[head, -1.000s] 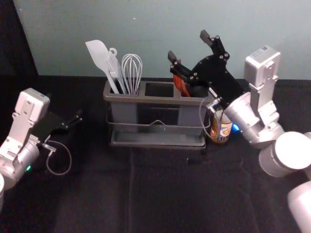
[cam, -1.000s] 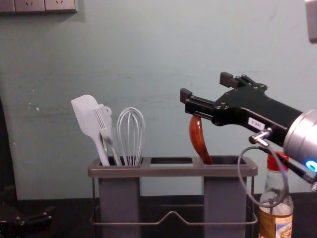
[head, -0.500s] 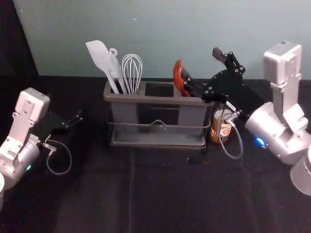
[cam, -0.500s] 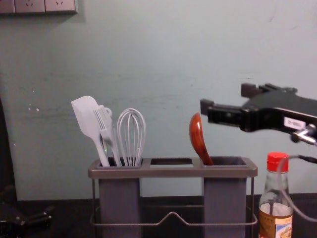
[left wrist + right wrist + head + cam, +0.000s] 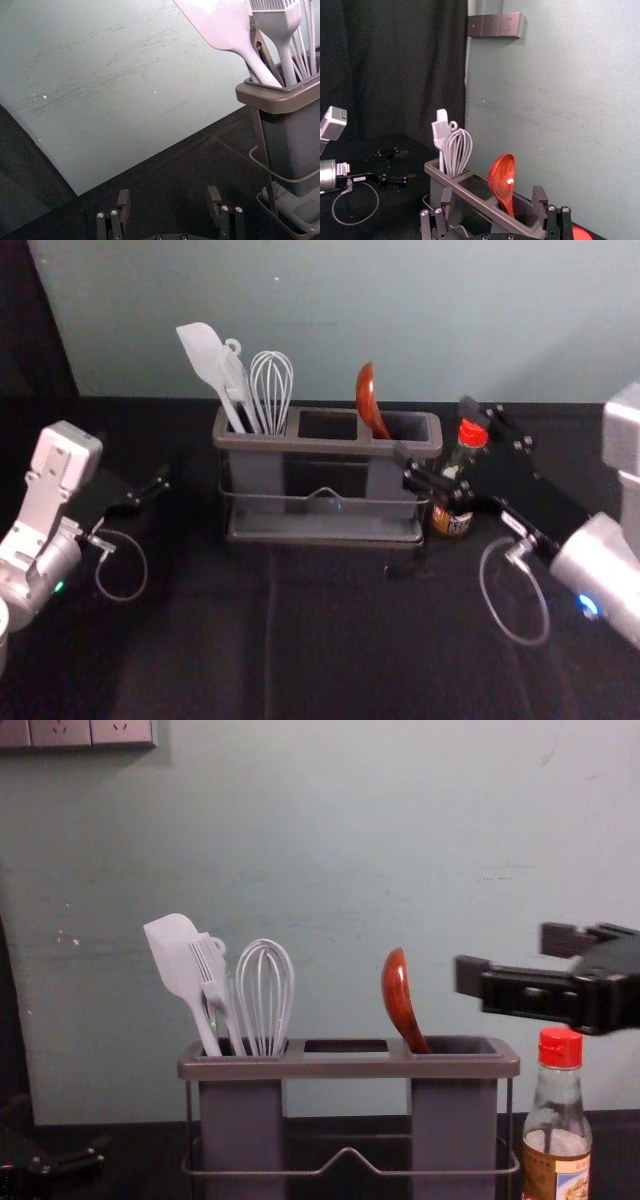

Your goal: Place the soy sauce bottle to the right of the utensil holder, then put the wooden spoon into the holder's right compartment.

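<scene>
My right gripper (image 5: pixel 438 445) is open, above and beside the holder's right end; its fingers are spread with nothing between them in the right wrist view, the gripper (image 5: pixel 492 200) facing the holder. The wooden spoon (image 5: pixel 399 998) stands bowl up in the right compartment of the utensil holder (image 5: pixel 348 1065), leaning left. Just right of the holder, the soy sauce bottle (image 5: pixel 558 1120) stands upright with its red cap on. Over at the left my left gripper (image 5: pixel 160 485) is parked; in the left wrist view the gripper (image 5: pixel 169 200) is open and empty.
A white spatula (image 5: pixel 205 355), a brush and a whisk (image 5: pixel 271 390) fill the holder's left compartment. A wall stands close behind the holder, and dark cloth covers the table (image 5: pixel 300 640). A small dark object (image 5: pixel 400 571) lies in front of the holder.
The right gripper has drawn away from the spoon, moving right and lower toward the front. The spoon, bottle, holder and left arm have stayed where they were.
</scene>
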Robot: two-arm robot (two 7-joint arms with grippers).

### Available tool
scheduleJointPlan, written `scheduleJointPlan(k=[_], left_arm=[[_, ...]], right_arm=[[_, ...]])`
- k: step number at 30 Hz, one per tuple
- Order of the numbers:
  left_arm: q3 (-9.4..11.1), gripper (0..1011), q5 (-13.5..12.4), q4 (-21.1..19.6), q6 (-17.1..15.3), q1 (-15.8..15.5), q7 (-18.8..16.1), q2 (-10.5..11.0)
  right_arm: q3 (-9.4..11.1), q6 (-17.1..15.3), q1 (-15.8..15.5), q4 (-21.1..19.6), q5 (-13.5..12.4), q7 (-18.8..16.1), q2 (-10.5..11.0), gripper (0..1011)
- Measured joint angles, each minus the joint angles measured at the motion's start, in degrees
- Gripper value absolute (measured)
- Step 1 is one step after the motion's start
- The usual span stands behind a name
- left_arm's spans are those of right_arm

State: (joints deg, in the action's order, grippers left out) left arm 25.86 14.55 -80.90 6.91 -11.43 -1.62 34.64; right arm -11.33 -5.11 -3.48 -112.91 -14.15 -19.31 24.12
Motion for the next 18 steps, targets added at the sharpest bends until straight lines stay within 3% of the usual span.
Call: scheduleJointPlan(k=[6, 10, 18], left_arm=[[0.0, 1005, 0.0, 0.0, 0.0, 0.0, 0.0, 0.0], [0.0, 1005, 0.0, 0.0, 0.0, 0.0, 0.0, 0.0], [0.0, 1005, 0.0, 0.0, 0.0, 0.0, 0.0, 0.0]], right_arm=[[2.6, 2.1, -4.9, -1.7, -1.5, 1.3, 1.0, 1002], [5.0, 5.2, -8.0, -1.5, -1.9, 2.7, 0.9, 1002], [7.9, 8.4, -8.9, 1.5, 0.4, 6.4, -1.2, 1002]])
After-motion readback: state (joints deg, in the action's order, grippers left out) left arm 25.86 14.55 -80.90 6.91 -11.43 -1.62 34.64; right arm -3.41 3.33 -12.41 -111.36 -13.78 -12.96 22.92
